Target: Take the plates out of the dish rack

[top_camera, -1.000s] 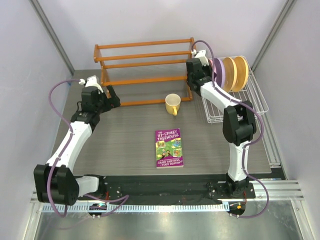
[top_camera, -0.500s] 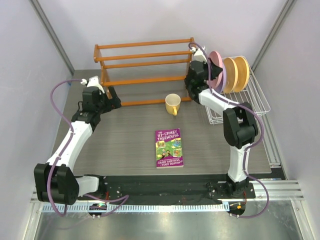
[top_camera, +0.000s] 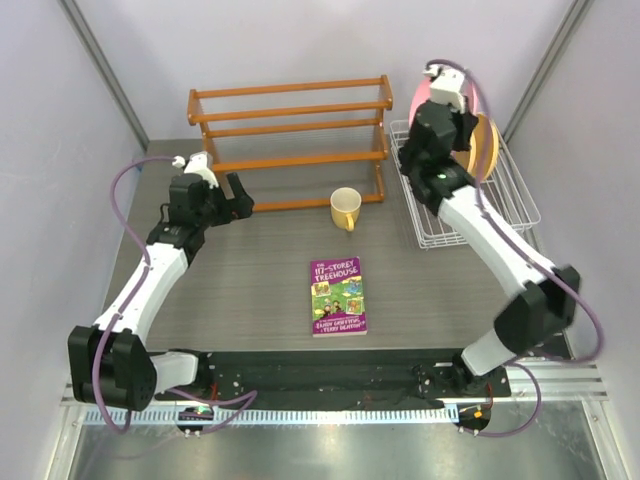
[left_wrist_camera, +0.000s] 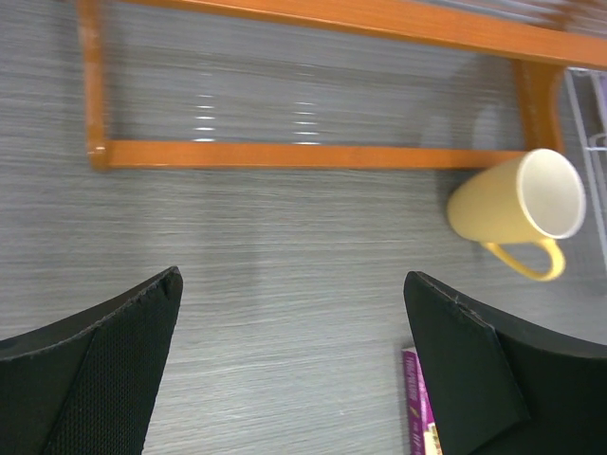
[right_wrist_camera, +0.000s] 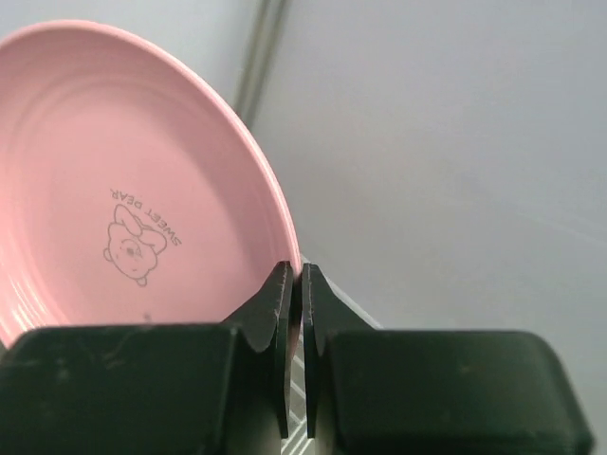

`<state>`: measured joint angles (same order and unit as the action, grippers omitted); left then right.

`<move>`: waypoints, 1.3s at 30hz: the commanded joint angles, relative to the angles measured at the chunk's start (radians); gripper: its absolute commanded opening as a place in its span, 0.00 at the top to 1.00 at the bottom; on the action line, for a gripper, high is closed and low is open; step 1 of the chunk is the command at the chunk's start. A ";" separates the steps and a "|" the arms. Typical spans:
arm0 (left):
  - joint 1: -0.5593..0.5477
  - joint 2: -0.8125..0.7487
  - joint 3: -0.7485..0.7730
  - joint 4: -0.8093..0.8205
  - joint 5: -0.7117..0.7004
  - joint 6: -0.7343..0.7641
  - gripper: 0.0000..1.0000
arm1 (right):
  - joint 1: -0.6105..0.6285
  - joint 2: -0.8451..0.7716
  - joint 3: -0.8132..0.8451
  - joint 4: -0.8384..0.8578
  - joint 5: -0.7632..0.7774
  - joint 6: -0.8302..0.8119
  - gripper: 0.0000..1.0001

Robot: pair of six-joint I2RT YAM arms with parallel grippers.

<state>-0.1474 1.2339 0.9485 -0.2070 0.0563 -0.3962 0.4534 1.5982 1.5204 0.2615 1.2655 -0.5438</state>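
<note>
— What stands in the white wire dish rack (top_camera: 520,195)?
— Two orange-tan plates (top_camera: 488,146), on edge. The pink plate (right_wrist_camera: 114,190) hangs above the rack's far end, its rim pinched in the right gripper's (right_wrist_camera: 295,280) closed jaws.
— And the left gripper (left_wrist_camera: 292,284)?
— It is well left of the rack, jaws spread wide and empty.

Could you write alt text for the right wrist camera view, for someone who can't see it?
A pink plate, printed with a small bear and the words SWEET BEAR, is pinched by its rim in the right gripper, whose black jaws are almost closed together. Behind them is a plain pale wall.
</note>
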 commanded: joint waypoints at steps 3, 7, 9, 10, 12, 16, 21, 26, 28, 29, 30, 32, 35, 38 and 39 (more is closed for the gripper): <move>-0.014 -0.034 -0.020 0.135 0.180 -0.065 0.00 | 0.042 -0.257 0.026 -0.704 -0.276 0.652 0.99; -0.014 -0.071 -0.065 0.221 0.209 -0.137 0.01 | 0.070 -0.372 -0.072 -0.808 -0.487 0.810 0.99; -0.018 -0.093 -0.091 0.280 0.226 -0.179 0.01 | 0.088 -0.403 -0.138 -0.814 -0.575 0.884 0.99; -0.020 -0.100 -0.108 0.314 0.228 -0.191 0.01 | 0.097 -0.426 -0.158 -0.815 -0.601 0.901 0.99; -0.029 -0.122 -0.128 0.351 0.235 -0.223 0.01 | 0.119 -0.438 -0.209 -0.812 -0.655 0.933 0.99; -0.052 -0.152 -0.178 0.423 0.240 -0.256 0.00 | 0.149 -0.454 -0.284 -0.785 -0.719 0.999 0.99; -0.099 -0.168 -0.208 0.437 0.221 -0.253 0.01 | 0.189 -0.436 -0.350 -0.722 -0.758 1.039 0.99; -0.156 -0.172 -0.243 0.445 0.203 -0.254 0.02 | 0.214 -0.396 -0.378 -0.653 -0.821 1.073 0.99; -0.172 -0.172 -0.254 0.445 0.197 -0.254 0.03 | 0.225 -0.370 -0.387 -0.622 -0.837 1.084 0.99; -0.188 -0.171 -0.258 0.446 0.191 -0.254 0.03 | 0.228 -0.360 -0.387 -0.616 -0.841 1.087 0.99; -0.198 -0.172 -0.263 0.446 0.188 -0.251 0.04 | 0.231 -0.348 -0.385 -0.607 -0.847 1.091 0.99; -0.219 -0.172 -0.274 0.439 0.163 -0.241 0.06 | 0.238 -0.322 -0.384 -0.587 -0.859 1.096 0.99; -0.227 -0.174 -0.290 0.446 0.158 -0.237 0.15 | 0.248 -0.297 -0.373 -0.576 -0.865 1.105 0.99; -0.230 -0.165 -0.290 0.436 0.155 -0.230 0.28 | 0.251 -0.282 -0.362 -0.559 -0.887 1.113 0.99; -0.231 -0.162 -0.295 0.429 0.152 -0.225 0.33 | 0.252 -0.279 -0.359 -0.558 -0.887 1.113 0.99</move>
<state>-0.3729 1.0847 0.6571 0.1829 0.2306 -0.6456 0.6964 1.3235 1.1290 -0.3992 0.4046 0.5304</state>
